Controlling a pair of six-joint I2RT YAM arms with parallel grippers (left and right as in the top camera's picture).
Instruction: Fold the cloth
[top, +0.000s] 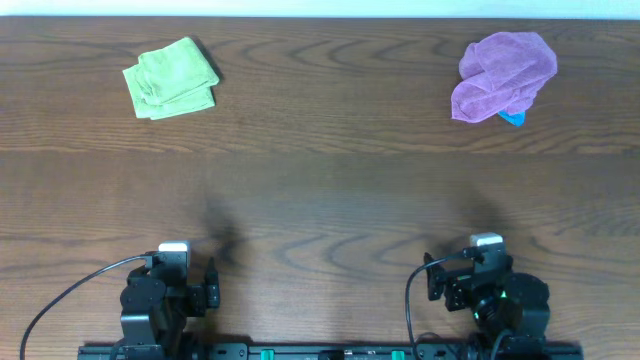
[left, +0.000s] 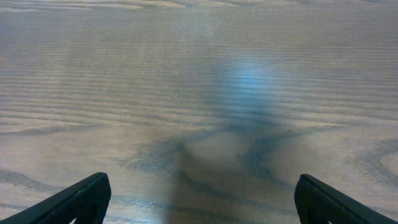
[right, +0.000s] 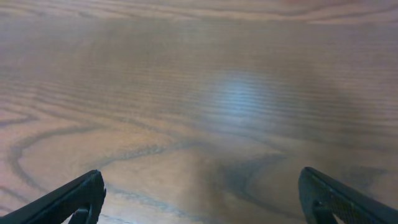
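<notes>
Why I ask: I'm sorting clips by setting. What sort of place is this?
Probably a robotics lab or test bench: a wood-grain table, a left arm and a right arm stationed at its near edge, and a lime-green cloth and a purple cloth laid out.

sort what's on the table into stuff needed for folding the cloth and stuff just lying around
For the job:
green cloth, far left, loosely bunched

Just lying about:
purple cloth, far right, crumpled
small blue thing poking out from under the purple cloth, too hidden to identify
</notes>
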